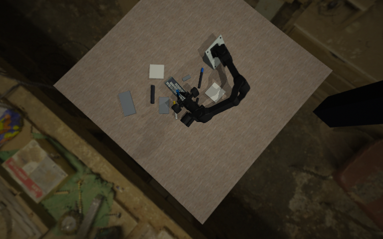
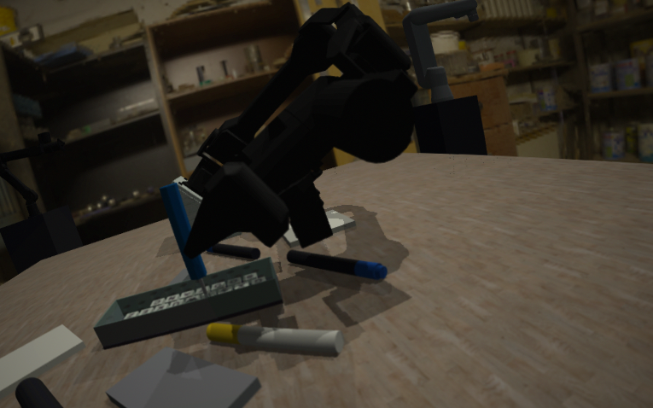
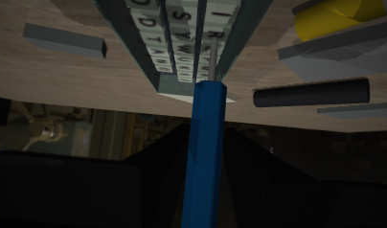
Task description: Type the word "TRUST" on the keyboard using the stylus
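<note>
The blue stylus (image 1: 177,91) (image 2: 178,220) (image 3: 205,158) is held nearly upright, leaning a little in the exterior view. My gripper (image 2: 192,247) (image 3: 206,133) is shut on its blue body, above the keyboard. The keyboard (image 1: 172,84) (image 2: 166,319) (image 3: 181,54) is a low dark green tray with rows of white letter keys. The thin grey tip reaches down inside the tray walls. In the wrist view the tip ends by the R key (image 3: 214,34), covering part of that row. Whether a key is pressed down I cannot tell. The gripper hides the keyboard's near end in the top view.
A yellow-and-white marker (image 1: 175,116) (image 2: 293,339) and a grey plate (image 1: 163,109) (image 2: 182,387) lie close beside the keyboard. A black marker with a blue cap (image 2: 329,263) lies past its end. A black cylinder (image 1: 152,94) (image 3: 312,93) and white tile (image 1: 156,71) lie farther off.
</note>
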Robot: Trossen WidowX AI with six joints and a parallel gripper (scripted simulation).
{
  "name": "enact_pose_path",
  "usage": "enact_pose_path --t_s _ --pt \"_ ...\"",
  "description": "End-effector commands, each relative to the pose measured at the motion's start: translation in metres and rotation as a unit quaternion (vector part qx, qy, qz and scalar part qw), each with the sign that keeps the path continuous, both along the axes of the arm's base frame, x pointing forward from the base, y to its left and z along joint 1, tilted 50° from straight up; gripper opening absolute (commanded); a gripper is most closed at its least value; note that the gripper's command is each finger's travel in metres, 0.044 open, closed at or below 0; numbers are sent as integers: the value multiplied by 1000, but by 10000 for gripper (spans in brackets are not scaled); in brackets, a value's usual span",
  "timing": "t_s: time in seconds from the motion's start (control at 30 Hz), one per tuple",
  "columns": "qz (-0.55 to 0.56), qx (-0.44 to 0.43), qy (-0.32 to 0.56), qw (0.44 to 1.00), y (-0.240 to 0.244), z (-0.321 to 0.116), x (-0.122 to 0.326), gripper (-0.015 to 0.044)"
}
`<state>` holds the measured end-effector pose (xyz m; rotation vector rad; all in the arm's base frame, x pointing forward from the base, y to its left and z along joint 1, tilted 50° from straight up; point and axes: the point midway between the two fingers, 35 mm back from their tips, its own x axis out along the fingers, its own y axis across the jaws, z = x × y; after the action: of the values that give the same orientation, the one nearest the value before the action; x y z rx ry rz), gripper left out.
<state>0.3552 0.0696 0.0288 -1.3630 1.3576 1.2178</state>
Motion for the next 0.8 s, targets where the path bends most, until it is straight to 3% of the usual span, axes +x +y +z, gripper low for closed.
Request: enact_pose_path --t_s 0.0,0.77 --pt "-4 2 -1 1000 1 -1 0 81" --pt "-4 2 -1 1000 -5 4 1 81"
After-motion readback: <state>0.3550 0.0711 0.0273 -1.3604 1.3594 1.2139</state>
